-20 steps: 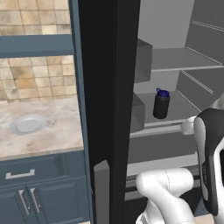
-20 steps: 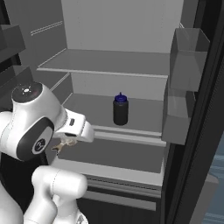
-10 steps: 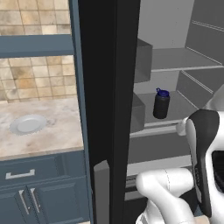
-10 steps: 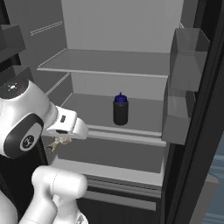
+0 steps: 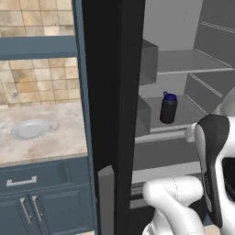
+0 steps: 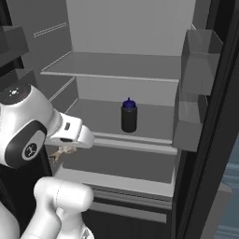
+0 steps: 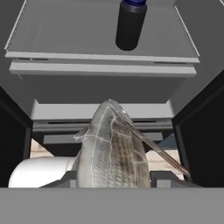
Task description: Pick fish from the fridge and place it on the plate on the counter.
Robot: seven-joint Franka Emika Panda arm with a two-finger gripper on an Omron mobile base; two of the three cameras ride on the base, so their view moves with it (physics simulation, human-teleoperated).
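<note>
The fridge (image 6: 121, 28) stands open, grey inside, and on its middle shelf (image 6: 154, 119) there is a dark bottle with a blue cap (image 6: 129, 115), upright, alone, close to the shelf's front lip. The upper shelf is bare, and grey door bins (image 6: 198, 60) hang at the right edge of the opening. In the hand view the fish (image 7: 111, 151) is right there, silver-scaled and long, lying along the claw (image 7: 111, 181) with a dark finger pressed at each flank, so the claw is held wide apart around it, just in front of and below the shelf edge. Over at the left, past the black fridge frame, the plate (image 5: 29, 129) sits with nothing on it on the beige counter (image 5: 59, 137), near the tiled wall, with bare stone all around it.
</note>
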